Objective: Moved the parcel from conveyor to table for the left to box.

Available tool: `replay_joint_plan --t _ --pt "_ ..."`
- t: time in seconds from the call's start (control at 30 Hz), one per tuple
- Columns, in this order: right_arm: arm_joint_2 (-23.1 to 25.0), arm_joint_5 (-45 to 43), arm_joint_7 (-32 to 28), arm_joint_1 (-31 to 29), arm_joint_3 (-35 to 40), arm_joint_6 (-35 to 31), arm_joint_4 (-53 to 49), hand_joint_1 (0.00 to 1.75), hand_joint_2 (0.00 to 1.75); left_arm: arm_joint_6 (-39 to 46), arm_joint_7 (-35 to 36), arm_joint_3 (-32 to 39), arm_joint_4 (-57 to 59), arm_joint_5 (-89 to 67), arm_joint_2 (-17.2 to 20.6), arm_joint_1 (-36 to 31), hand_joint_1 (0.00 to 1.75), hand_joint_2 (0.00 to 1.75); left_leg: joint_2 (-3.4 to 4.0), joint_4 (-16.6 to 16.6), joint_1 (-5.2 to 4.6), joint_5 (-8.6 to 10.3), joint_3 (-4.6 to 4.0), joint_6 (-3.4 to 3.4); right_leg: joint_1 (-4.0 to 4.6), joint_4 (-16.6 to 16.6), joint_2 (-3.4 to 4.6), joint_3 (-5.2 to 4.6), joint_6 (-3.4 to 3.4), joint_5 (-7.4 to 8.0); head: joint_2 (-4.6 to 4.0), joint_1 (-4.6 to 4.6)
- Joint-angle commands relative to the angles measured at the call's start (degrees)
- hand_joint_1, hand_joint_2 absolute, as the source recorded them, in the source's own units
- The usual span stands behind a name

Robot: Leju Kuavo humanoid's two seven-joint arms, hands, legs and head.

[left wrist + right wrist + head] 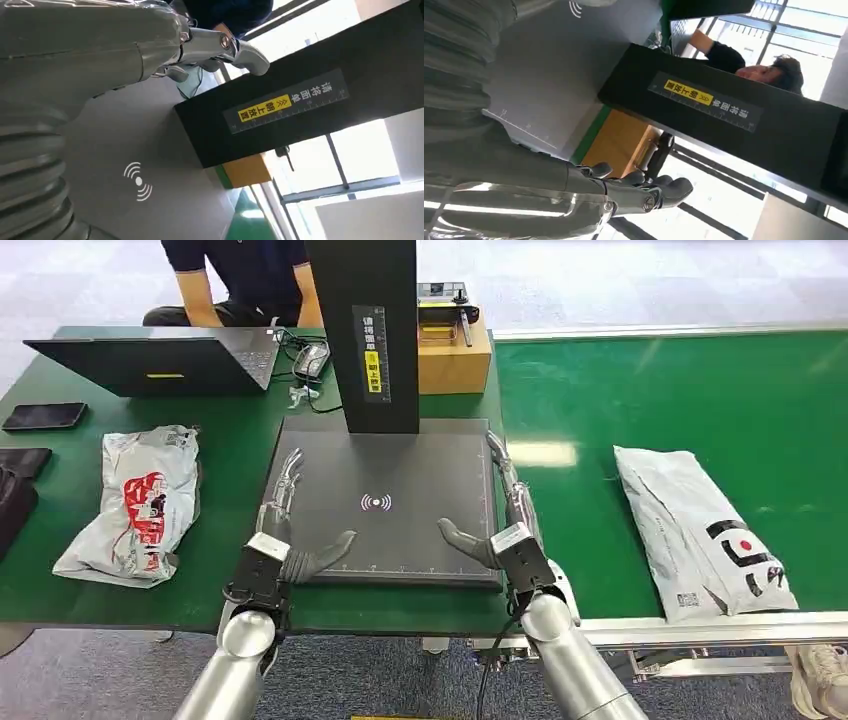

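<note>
Both hands, the left hand (285, 515) and the right hand (500, 510), are held empty with fingers extended at either edge of the scanner pad (390, 455), presumably kept clear for a pickup. One parcel (700, 530) is left on the green conveyor (700, 390), well apart from the right hand, so the transfer is judged not yet begun; another bag (135, 502) lies on the table (60, 570) to the left.

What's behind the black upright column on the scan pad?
Behind the black column stands a wooden box with a tape dispenser on top; a seated person is further back. The column hides the box's left part.

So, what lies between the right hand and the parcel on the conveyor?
In the head view, only bare green belt separates the right hand from the white parcel; nothing sits there.
</note>
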Motion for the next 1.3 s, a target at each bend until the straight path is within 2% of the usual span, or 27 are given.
replay_joint_plan --t 0.03,0.2,0.23,0.27,0.4,0.47,0.6,0.73,0.77,0.9,0.97,1.3 --pt "-1.25 -0.39 0.11 -0.57 1.36 -0.30 1.62 0.00 1.75 -0.55 0.23 -1.06 1.10 0.10 0.68 -0.92 0.00 1.75 -0.08 -0.09 0.05 -0.05 0.26 -0.15 0.02 -0.10 -0.02 0.28 0.12 -0.05 0.00 0.00" --pt "-1.29 -0.06 0.39 -0.57 1.48 -0.47 1.65 0.00 1.75 -0.56 0.17 -1.11 1.38 0.23 0.63 -1.01 0.00 1.75 -0.05 -0.05 0.04 -0.01 0.11 -0.09 0.02 -0.06 -0.02 0.13 0.07 -0.02 0.00 0.00" --pt "-1.25 0.03 0.43 -0.60 1.52 -0.49 1.65 0.00 1.75 -0.50 0.16 -1.09 1.57 0.27 0.61 -1.09 0.00 1.75 -0.13 -0.17 0.08 -0.05 0.43 -0.22 0.03 -0.19 -0.05 0.47 0.17 -0.07 0.00 0.00" --pt "-1.24 0.03 0.43 -0.64 1.52 -0.46 1.67 0.00 1.75 -0.42 0.15 -1.09 1.67 0.30 0.58 -1.12 0.00 1.75 -0.08 -0.08 0.03 -0.03 0.20 -0.12 0.00 -0.07 -0.04 0.21 0.10 -0.04 0.00 0.00" --pt "-1.26 0.06 0.43 -1.07 1.63 -0.06 2.24 0.00 1.75 0.10 -0.07 -1.15 1.56 0.70 0.61 -0.61 0.00 1.75 -0.05 -0.05 0.02 -0.01 0.12 -0.09 0.00 -0.05 -0.01 0.12 0.07 -0.02 0.00 0.00" --pt "-1.41 0.29 0.47 -1.15 1.58 -0.05 2.40 0.00 1.75 0.08 -0.05 -1.24 1.01 0.81 0.61 -0.15 0.00 1.75 -0.08 -0.15 0.05 -0.06 0.40 -0.20 0.00 -0.15 -0.01 0.41 0.15 -0.08 0.00 0.00" --pt "-1.86 0.91 0.81 -0.75 1.02 -0.93 2.46 0.00 1.75 -0.24 0.03 -1.37 0.85 0.75 0.55 -0.16 0.00 1.75 -0.04 -0.04 0.02 -0.01 0.09 -0.08 0.01 -0.05 -0.01 0.11 0.06 -0.01 0.00 0.00" --pt "-2.59 1.71 0.91 0.20 0.27 -1.28 2.19 0.00 1.75 -0.30 -0.17 -1.53 2.33 0.72 0.61 -1.06 0.00 1.75 -0.21 -0.18 0.08 -0.03 0.43 -0.20 0.02 -0.21 -0.12 0.49 0.17 -0.07 0.00 0.00" --pt "-2.68 2.16 0.89 0.15 0.17 -1.38 2.30 0.00 1.75 -0.26 -0.53 -1.61 3.03 0.95 0.58 -1.47 0.00 1.75 -0.11 -0.06 0.04 -0.01 0.15 -0.09 0.01 -0.08 -0.07 0.18 0.08 -0.03 0.00 0.00" --pt "-3.22 2.78 1.14 0.19 -0.27 -1.93 2.04 0.00 1.75 -0.72 -1.17 -2.09 4.61 1.40 0.61 -2.71 0.00 1.75 -0.11 -0.05 0.02 0.01 0.09 -0.08 0.00 -0.05 -0.08 0.11 0.07 -0.02 0.00 0.00" --pt "-3.78 2.88 1.18 0.87 -0.57 -2.31 1.55 0.00 1.75 -1.01 -1.63 -2.50 5.60 1.56 0.47 -3.39 0.00 1.75 -0.23 -0.11 0.06 -0.01 0.29 -0.17 0.02 -0.15 -0.17 0.36 0.15 -0.06 0.00 0.00" --pt "-4.45 4.15 2.47 3.77 -2.64 -4.20 -2.62 0.00 1.75 -1.97 -1.69 -3.72 8.82 1.14 -0.52 -6.88 0.00 1.75 -0.31 -0.07 0.03 0.00 0.21 -0.15 -0.01 -0.08 -0.25 0.27 0.13 -0.09 0.00 0.00"
